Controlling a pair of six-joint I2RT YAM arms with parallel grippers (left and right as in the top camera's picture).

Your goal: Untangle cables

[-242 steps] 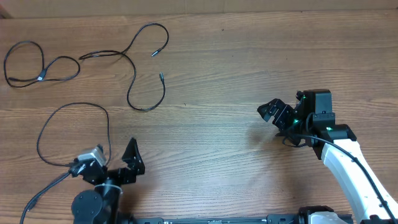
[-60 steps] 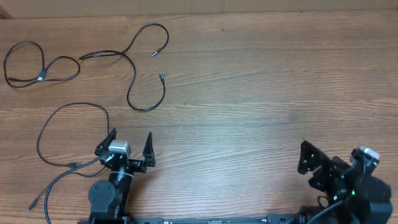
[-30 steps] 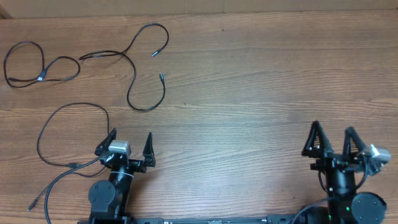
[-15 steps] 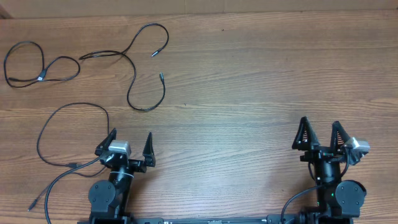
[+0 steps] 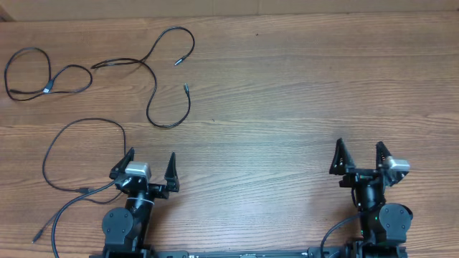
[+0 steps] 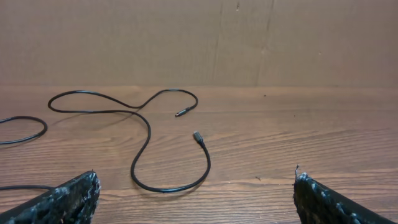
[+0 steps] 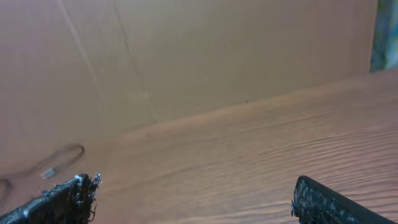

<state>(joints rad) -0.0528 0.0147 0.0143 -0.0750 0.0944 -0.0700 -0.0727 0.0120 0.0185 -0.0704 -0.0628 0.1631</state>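
Black cables (image 5: 169, 126), probably limp and light, lie beyond the left hand (image 5: 151, 155); best pinched mid-strand. It and the right hand (image 5: 358, 146) gape empty.

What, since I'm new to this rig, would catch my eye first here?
Thin black cables snake in loose loops across the far left of the table. At the near edge, the left gripper and right gripper sit well apart, jaws wide open and holding nothing.
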